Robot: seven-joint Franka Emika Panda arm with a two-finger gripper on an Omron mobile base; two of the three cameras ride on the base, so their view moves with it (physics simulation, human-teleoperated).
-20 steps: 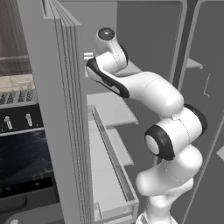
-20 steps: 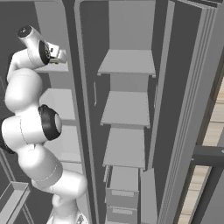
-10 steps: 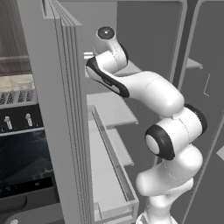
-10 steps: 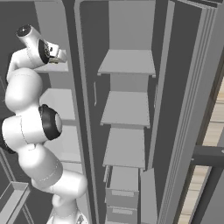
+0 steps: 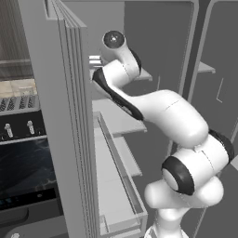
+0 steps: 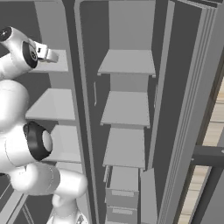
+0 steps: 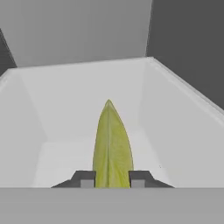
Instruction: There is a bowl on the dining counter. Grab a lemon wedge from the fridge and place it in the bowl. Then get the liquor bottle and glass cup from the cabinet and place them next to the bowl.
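Observation:
In the hand view a yellow-green lemon wedge (image 7: 112,144) stands on edge between my gripper's (image 7: 113,179) two dark fingertips, pinched at its near end. It sits inside a white bin (image 7: 175,118) of the fridge, whose walls rise on three sides. In the left base view my gripper (image 5: 95,61) reaches into the shelves of the open fridge, high up at the left. From the right base view the gripper (image 6: 51,54) points right at upper-shelf height, beside the fridge's white inner shelves (image 6: 127,63).
A black oven front with knobs (image 5: 18,130) stands left of the open door. The fridge's lower rack (image 5: 118,167) juts out under my arm. The fridge's middle post (image 6: 81,113) and right door edge (image 6: 192,100) frame the shelves; a wood floor (image 6: 210,131) lies to the right.

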